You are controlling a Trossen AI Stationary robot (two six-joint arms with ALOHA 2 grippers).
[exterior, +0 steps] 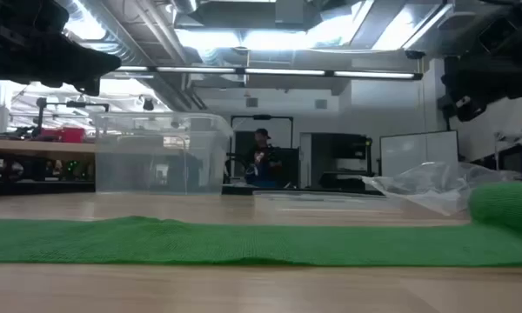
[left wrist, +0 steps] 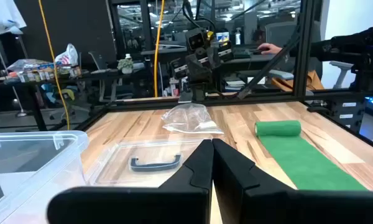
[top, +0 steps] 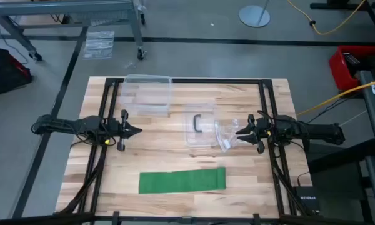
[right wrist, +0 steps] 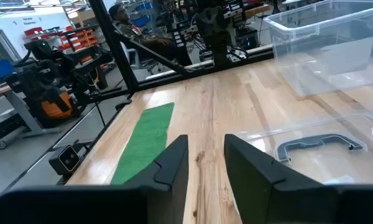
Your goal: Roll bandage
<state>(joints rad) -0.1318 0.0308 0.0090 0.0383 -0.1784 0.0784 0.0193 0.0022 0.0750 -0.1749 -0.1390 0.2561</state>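
Standing empty, clear bin [top: 147, 94], lid [top: 199, 128] beside

One bandage [top: 182, 181], one clear bin [top: 147, 94], one lid [top: 200, 129], one plastic bag [top: 228, 134], two claws

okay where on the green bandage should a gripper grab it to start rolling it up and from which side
Probably the rolled end of the bandage, on the right arm's side: the strip lies flat on the table but is already curled into a small raised roll there, giving the fingers something to pinch. Come from above with the right gripper, now open over the clear plastic bag.
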